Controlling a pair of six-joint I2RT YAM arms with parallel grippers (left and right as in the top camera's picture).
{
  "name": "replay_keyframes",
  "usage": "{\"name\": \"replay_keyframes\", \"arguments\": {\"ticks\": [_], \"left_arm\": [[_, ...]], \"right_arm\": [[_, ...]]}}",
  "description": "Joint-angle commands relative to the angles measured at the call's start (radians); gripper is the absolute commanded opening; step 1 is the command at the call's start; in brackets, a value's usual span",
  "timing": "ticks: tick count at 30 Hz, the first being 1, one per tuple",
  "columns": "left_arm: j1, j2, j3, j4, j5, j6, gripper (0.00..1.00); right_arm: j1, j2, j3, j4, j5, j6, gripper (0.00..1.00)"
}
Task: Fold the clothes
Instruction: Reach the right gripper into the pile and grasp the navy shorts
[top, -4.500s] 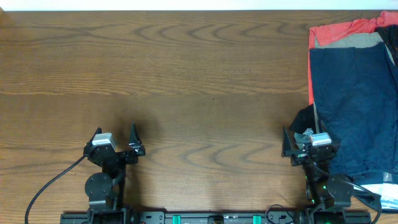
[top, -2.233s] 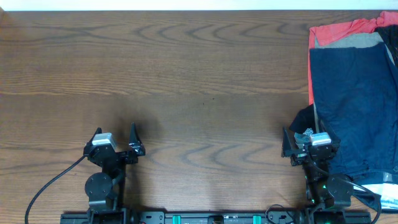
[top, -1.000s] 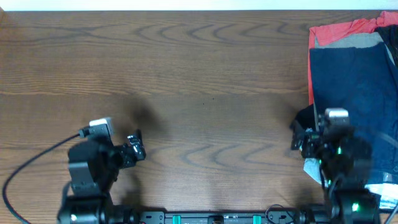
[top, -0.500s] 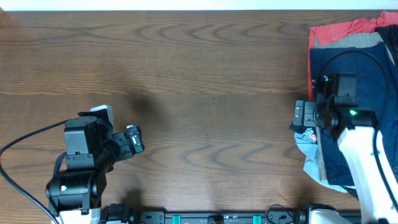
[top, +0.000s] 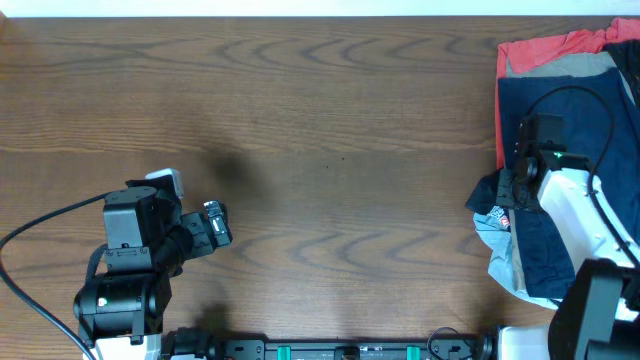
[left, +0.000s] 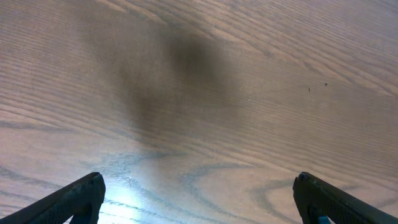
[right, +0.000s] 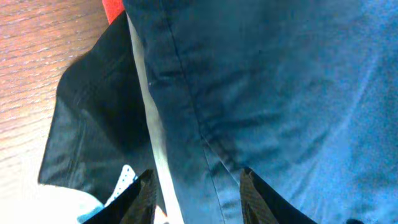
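Observation:
The clothes (top: 575, 110), a dark navy garment, lie on top of a pile at the table's right edge. In the right wrist view the navy cloth (right: 267, 87) fills most of the frame, with a seam running down it. My right gripper (top: 515, 185) hangs over the garment's left edge. Its jaws (right: 198, 186) are about half closed, and the seamed edge lies flat between the fingertips. My left gripper (top: 215, 225) is at the left of the table, wide open (left: 198, 186) over bare wood with nothing between its fingers.
A red garment (top: 540, 50) and a khaki-grey one (top: 560, 66) lie under the navy cloth at the far right. A black cloth (right: 93, 124) and a pale one (top: 500, 245) stick out on the pile's left side. Brown wooden table (top: 330, 120).
My right arm has swung down and right over the pile, and its jaws have narrowed around the navy edge. The left arm shifted slightly and stays open.

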Motion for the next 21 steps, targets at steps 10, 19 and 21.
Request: {"name": "replay_keyframes", "arguments": {"ticks": [10,19,21], "left_arm": [[0.002,0.002,0.019,-0.001,0.01,-0.005,0.98],[0.002,0.002,0.019,-0.001,0.01,-0.005,0.98],[0.002,0.002,0.019,0.0,0.01,-0.005,0.98]], "right_arm": [[-0.011,0.072,0.014,0.003,0.053,0.012,0.27],[-0.011,0.072,0.014,0.01,0.063,0.026,0.01],[-0.011,0.066,0.023,0.001,0.051,0.026,0.01]]}}
